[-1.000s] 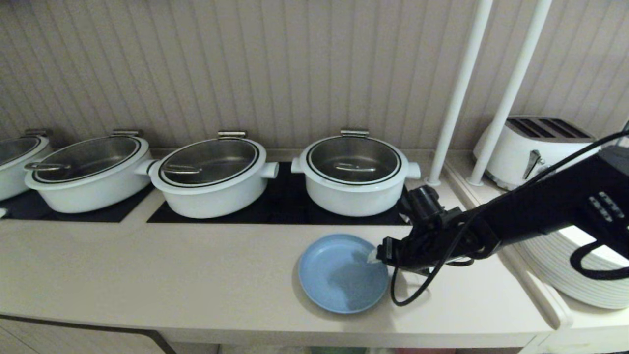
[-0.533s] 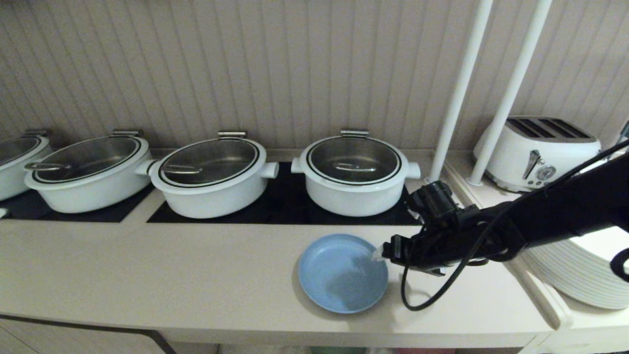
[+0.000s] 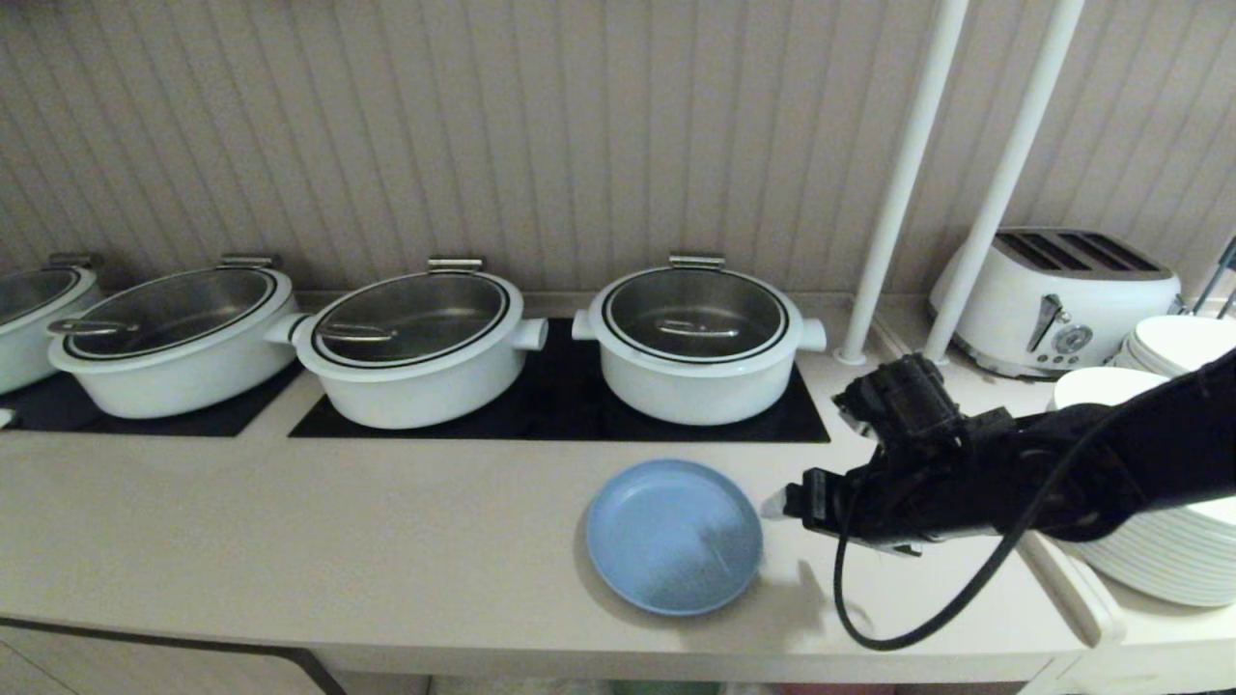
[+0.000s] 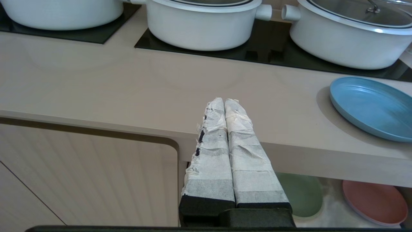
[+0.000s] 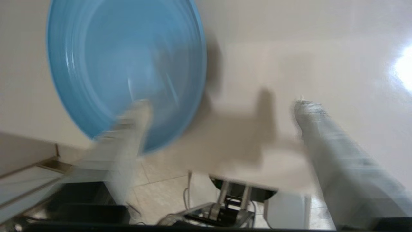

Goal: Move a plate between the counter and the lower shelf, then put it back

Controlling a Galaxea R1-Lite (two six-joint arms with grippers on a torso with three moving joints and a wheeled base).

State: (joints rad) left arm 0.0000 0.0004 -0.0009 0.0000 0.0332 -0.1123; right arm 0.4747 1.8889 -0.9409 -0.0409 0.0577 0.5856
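1. The plate (image 3: 674, 536) lies flat on the counter (image 3: 290, 541), just in front of the rightmost white pot (image 3: 697, 344) and near the counter's front edge. Nothing holds it, so it looks set down there as the counter half of the task.

2. The right gripper (image 5: 222, 106) hovers just beside the plate, on the side toward the stack of white plates (image 3: 1159, 550). Its taped fingers are spread wide with nothing between them; in the right wrist view one finger overlaps the plate's rim and the other stands over bare counter. Whether any finger touches the plate cannot be told. That spread fits either a release or a fresh approach to the rim.

3. The left gripper (image 4: 225, 106) is parked below and in front of the counter edge, well apart from the plate, its two padded fingers pressed together and empty. It seems to be kept out of the way.

4. The lower shelf (image 4: 331, 209) shows under the counter in the left wrist view, below the plate, with a green plate (image 4: 304, 193) and a pink plate (image 4: 375, 201) lying on its white cloth floor.

5. Judged from this, the blue plate sits at the counter end of its trip.
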